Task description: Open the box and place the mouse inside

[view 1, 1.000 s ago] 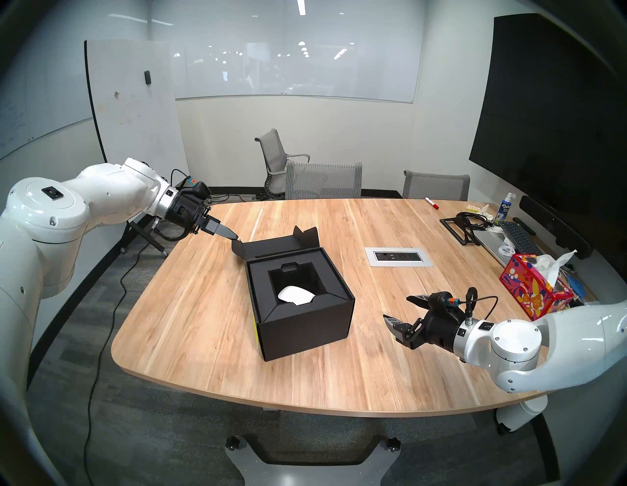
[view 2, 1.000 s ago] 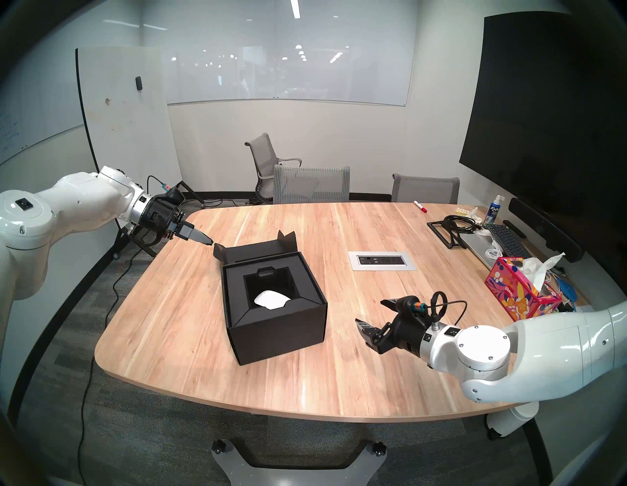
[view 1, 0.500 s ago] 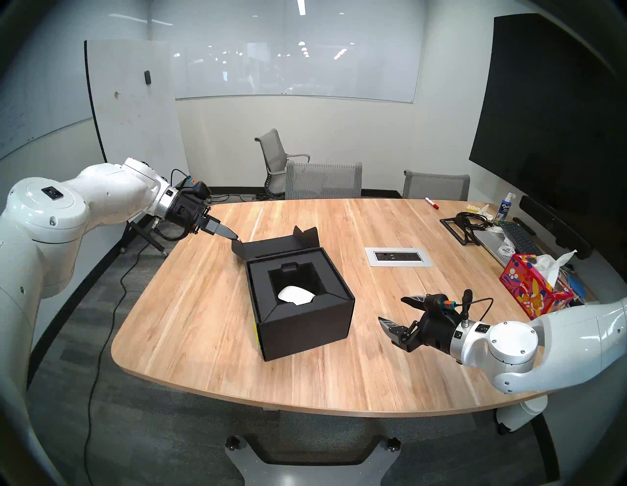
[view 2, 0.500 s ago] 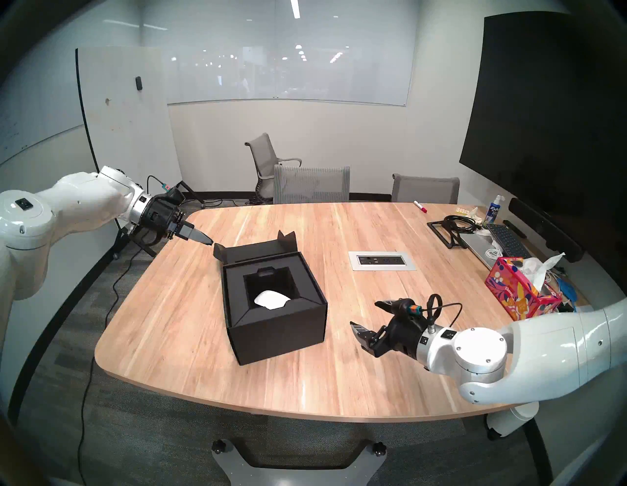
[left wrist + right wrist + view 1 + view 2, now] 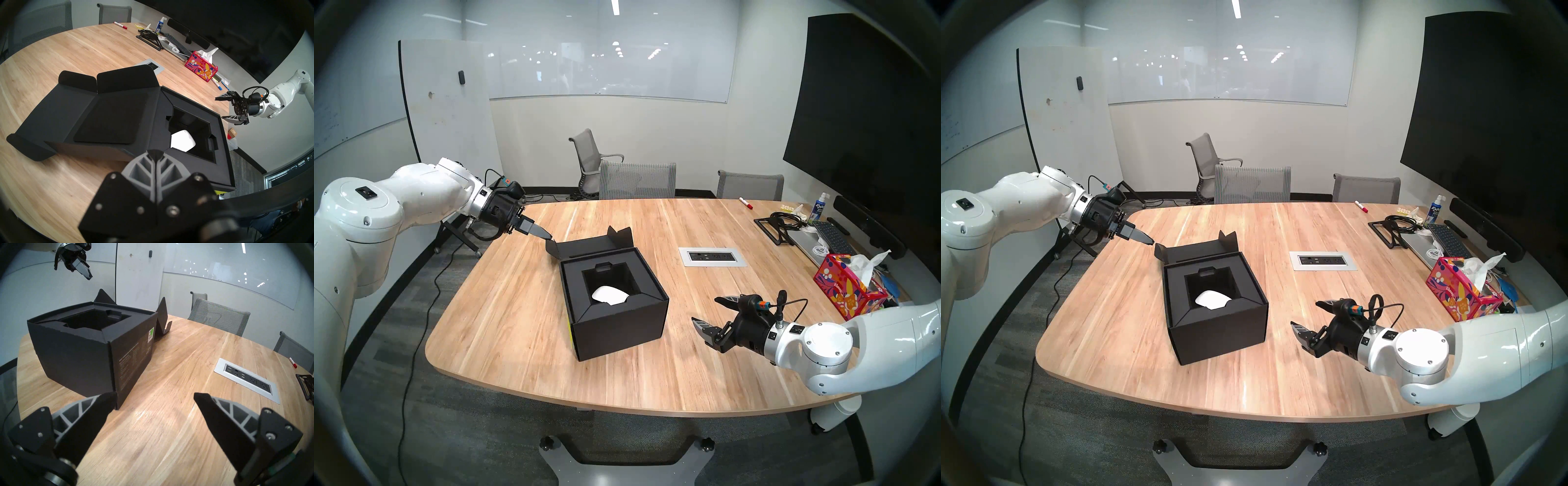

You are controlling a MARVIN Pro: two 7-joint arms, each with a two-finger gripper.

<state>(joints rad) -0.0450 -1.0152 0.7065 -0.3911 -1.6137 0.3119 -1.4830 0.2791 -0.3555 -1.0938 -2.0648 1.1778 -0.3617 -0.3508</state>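
From the head's left eye we see the large matte black cardboard box (image 5: pixel 614 298) standing open on the pale wooden surface (image 5: pixel 687 373), and the small smooth white oval mouse (image 5: pixel 610 294) already lying in its black recessed insert, its long axis running roughly left to right in this view. Our left fingers (image 5: pixel 547 236) are pressed together and empty, their tip just at the corner of the folded-back lid flap (image 5: pixel 585 249); whether they touch it we cannot tell. Our right fingers (image 5: pixel 709 314) stand spread wide and empty, well apart from the box on its right side. The head's right eye shows the same layout: the mouse sits between the two arms, inside the well. From the left wrist, the closed fingers point down across the box's near wall, with the mouse just beyond and slightly right of them. From the right wrist, the box lies ahead and to the left of the spread fingers; the mouse is hidden by the wall. We judge the placing done, so any coming move is away from the box.
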